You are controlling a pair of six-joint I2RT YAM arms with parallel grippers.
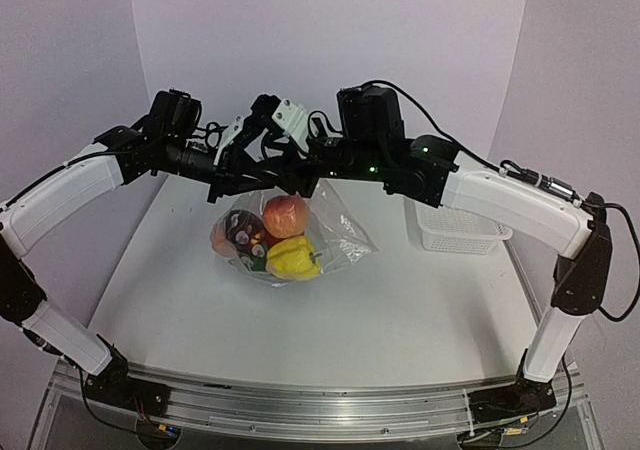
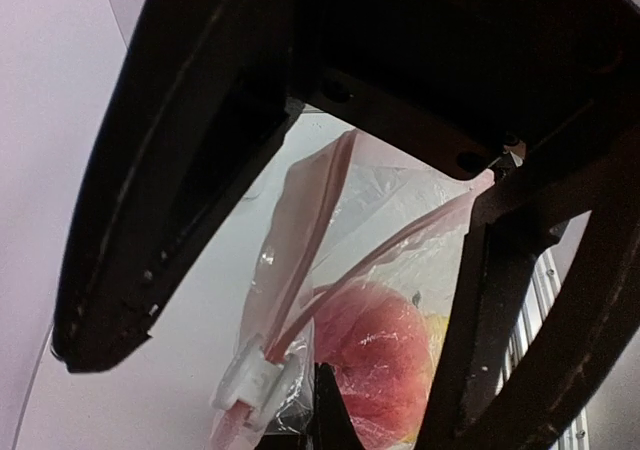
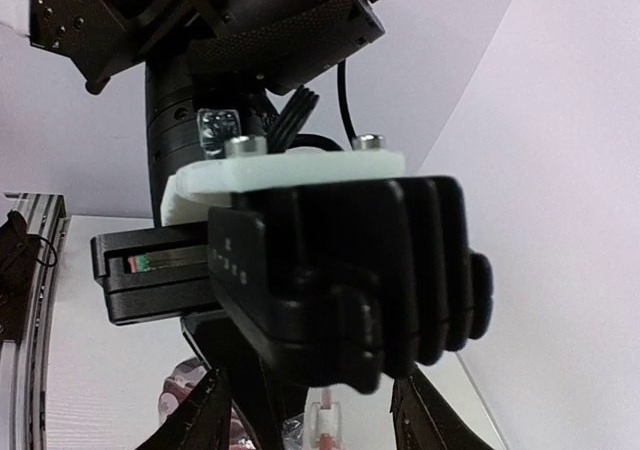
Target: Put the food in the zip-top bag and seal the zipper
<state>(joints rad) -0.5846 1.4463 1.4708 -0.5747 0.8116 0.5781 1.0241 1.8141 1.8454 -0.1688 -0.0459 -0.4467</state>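
Observation:
The zip-top bag [image 1: 340,232] hangs above the white table with its mouth edge lifted toward both grippers. Inside it is the food: a peach-red fruit [image 1: 285,214], a yellow pepper [image 1: 292,258] and a dark purple piece [image 1: 243,232]. My left gripper [image 1: 228,182] [image 2: 325,410] is shut on the bag's plastic, right beside the zipper's white slider [image 2: 255,378]. The pinkish zipper strip [image 2: 310,230] runs up from that slider. My right gripper [image 1: 290,178] [image 3: 318,415] is open, and the slider [image 3: 325,432] sits between its fingers without touching them. The red fruit [image 2: 380,360] shows through the plastic.
A white perforated basket [image 1: 460,232] stands on the table to the right of the bag, under the right forearm. The two wrists cross close together above the bag. A metal rail [image 1: 320,400] runs along the table's near edge.

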